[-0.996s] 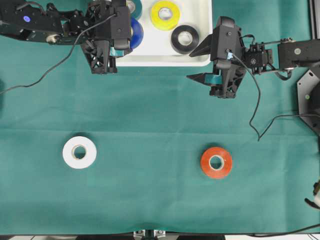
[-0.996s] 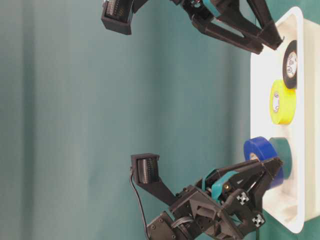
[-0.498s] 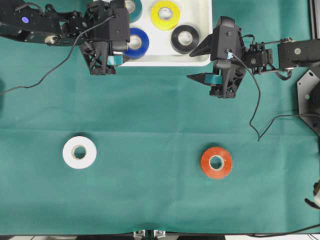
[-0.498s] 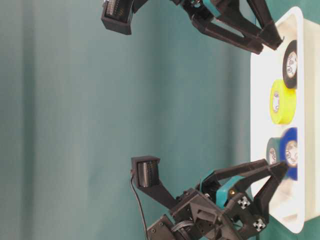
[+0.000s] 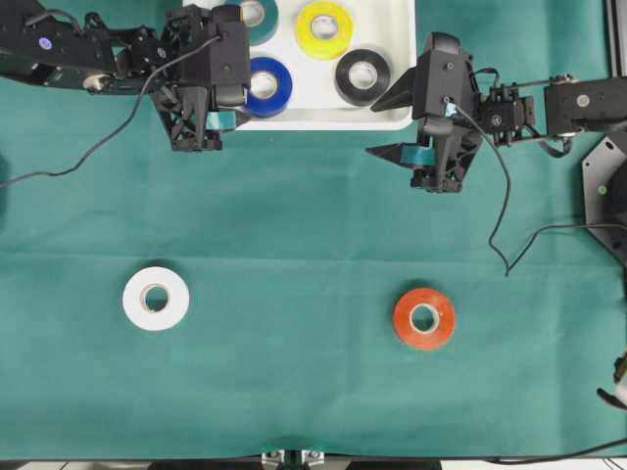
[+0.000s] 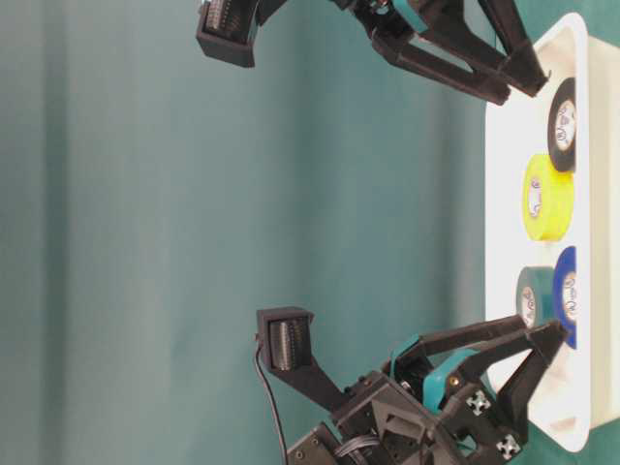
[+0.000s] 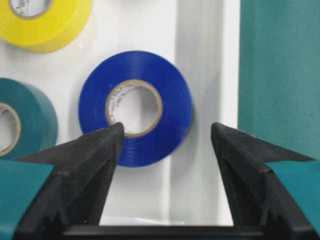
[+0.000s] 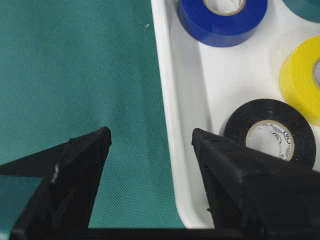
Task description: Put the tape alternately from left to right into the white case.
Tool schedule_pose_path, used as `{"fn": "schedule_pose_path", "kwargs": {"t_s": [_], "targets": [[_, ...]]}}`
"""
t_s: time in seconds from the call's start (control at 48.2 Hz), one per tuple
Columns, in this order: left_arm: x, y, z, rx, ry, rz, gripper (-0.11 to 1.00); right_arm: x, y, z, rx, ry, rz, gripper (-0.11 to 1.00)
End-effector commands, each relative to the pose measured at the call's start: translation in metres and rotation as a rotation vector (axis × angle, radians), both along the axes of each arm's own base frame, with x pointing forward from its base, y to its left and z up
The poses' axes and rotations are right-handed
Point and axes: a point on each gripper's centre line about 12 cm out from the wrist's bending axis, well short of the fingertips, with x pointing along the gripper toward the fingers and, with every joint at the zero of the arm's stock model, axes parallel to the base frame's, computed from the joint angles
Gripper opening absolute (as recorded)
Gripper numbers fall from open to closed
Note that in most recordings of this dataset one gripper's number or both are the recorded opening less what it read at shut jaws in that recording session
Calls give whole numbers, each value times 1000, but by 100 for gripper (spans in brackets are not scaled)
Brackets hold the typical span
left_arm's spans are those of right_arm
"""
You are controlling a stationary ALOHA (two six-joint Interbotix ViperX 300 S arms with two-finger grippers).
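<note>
The white case (image 5: 323, 122) lies at the back middle and holds the teal (image 5: 260, 14), yellow (image 5: 323, 27), black (image 5: 361, 75) and blue (image 5: 265, 83) tape rolls, all lying flat. My left gripper (image 5: 240, 106) is open at the case's front left corner. In the left wrist view the blue roll (image 7: 135, 107) lies just beyond the left gripper (image 7: 166, 131), free of both fingers. My right gripper (image 8: 150, 134) is open and empty, straddling the case's front right rim (image 8: 172, 125) beside the black roll (image 8: 267, 132). A white roll (image 5: 156, 298) and an orange-red roll (image 5: 423, 317) lie on the green cloth in front.
Green cloth (image 5: 294, 225) covers the table. A loose black cable (image 5: 502, 220) curls right of the right gripper, and another cable (image 5: 98, 147) trails from the left arm. A black mount (image 5: 607, 196) sits at the right edge.
The left gripper opened and let go of the blue roll, which now lies flat in the case. The gripper then drew back slightly. The right arm has not moved.
</note>
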Motion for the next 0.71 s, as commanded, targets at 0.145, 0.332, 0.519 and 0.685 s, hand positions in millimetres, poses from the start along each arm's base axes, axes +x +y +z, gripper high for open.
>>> {"fn": "schedule_pose_path", "kwargs": {"t_s": [0.145, 0.332, 0.519, 0.685], "targets": [[2, -3, 13, 8, -38, -6, 96, 4, 13, 5, -1, -17, 40, 74], [1, -3, 12, 7, -36, -6, 96, 2, 30, 4, -1, -4, 89, 74], [0, -5, 12, 6, -33, -9, 96, -2, 49, 8, 22, -17, 131, 74], [0, -5, 12, 5, -34, -8, 96, -11, 69, 6, 65, -14, 162, 74]]}}
